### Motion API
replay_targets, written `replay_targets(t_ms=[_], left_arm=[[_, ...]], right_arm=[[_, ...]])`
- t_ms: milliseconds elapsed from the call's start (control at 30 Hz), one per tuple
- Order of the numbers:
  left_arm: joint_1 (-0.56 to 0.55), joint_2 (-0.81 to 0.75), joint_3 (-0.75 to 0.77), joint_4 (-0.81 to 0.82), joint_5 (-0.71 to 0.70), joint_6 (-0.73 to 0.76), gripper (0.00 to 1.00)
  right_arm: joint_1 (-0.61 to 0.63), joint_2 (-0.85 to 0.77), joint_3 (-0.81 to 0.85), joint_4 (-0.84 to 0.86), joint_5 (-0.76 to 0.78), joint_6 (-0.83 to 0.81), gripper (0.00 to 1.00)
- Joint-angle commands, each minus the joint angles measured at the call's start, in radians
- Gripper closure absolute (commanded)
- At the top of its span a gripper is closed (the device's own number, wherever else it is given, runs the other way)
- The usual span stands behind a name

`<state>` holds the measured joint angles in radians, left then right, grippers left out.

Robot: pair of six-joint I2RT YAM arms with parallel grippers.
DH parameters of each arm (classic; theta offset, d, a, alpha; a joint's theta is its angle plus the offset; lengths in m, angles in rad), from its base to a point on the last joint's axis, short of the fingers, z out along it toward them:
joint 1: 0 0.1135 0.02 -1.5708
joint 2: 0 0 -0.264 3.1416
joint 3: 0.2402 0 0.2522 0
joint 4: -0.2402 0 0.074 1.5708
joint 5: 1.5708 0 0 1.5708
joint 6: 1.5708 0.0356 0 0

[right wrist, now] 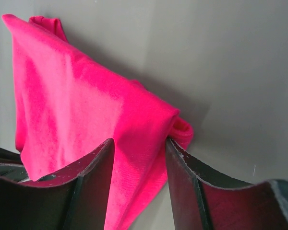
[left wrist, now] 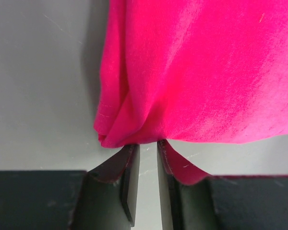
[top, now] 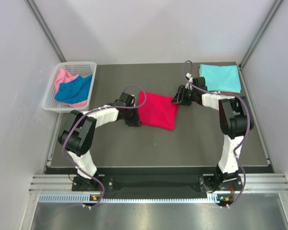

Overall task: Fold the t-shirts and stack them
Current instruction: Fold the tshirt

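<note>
Closest in your left wrist view, the left gripper (left wrist: 148, 143) has its two dark fingers (left wrist: 129, 177) a narrow gap apart. The bunched hem of the crimson t-shirt (left wrist: 197, 72) meets their tips, and bare grey counter (left wrist: 38, 96) shows through the gap. You cannot tell from this view whether the cloth is actually pinched.

In your right wrist view, the right gripper (right wrist: 139, 141) is closing on a folded corner of the same shirt, with cloth filling the space between its fingers.

From above, the crimson t-shirt lies as a rough rectangle at the middle of the counter, between the two arms. Your left gripper is at the shirt's left edge and your right gripper is at its far right corner.

At the far right corner of the counter, a light turquoise t-shirt (top: 221, 77) lies folded flat, well apart from the crimson one.

At the far left, a white lattice basket (top: 50, 93) holds a royal blue t-shirt (top: 74, 90) crumpled on top of a pink t-shirt (top: 63, 76).
</note>
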<state>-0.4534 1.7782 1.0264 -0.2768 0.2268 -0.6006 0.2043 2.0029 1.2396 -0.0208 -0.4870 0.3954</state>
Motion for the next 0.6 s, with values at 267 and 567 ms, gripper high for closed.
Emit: replay_targets(t_ms=[267, 567], left_arm=[[-0.004, 0.046, 0.02, -0.007, -0.03, -0.002, 0.79], [-0.002, 0.096, 0.035, -0.042, -0.075, -0.008, 0.81]], right_arm=[[-0.005, 0.004, 0.041, 0.074, -0.015, 0.026, 0.88], [-0.006, -0.118, 0.012, 0.039, 0.041, 0.025, 1.0]])
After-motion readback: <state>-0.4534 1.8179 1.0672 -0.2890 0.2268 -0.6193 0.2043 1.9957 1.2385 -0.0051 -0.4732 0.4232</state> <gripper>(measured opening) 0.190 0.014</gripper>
